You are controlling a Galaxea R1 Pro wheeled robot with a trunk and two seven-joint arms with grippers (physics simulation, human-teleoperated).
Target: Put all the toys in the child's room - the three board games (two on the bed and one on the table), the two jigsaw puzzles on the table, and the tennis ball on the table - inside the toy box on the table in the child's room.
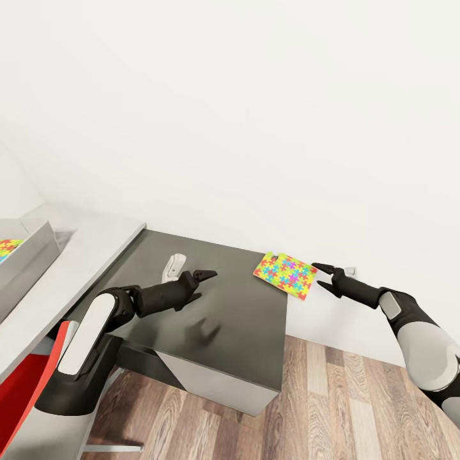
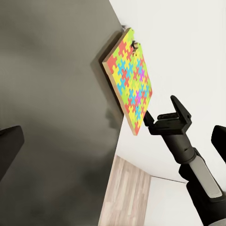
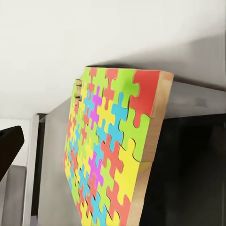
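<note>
A jigsaw puzzle (image 1: 285,275) of yellow, green, blue, pink and orange pieces lies at the far right corner of the dark grey cabinet top (image 1: 223,319), jutting past its edge beside the wall. My right gripper (image 1: 318,273) is open just right of it, one fingertip at the slab's edge (image 2: 136,127). The slab's wooden side shows close up in the right wrist view (image 3: 113,155). My left gripper (image 1: 207,276) hovers open over the middle of the cabinet, holding nothing. At the far left the toy box (image 1: 29,262) sits on the table (image 1: 96,243) with another jigsaw puzzle (image 1: 7,248) inside.
A small white object (image 1: 174,265) lies on the cabinet behind my left gripper. A red chair (image 1: 22,393) stands at the lower left. White wall runs right behind the cabinet. Wood plank floor (image 1: 345,402) opens to the right.
</note>
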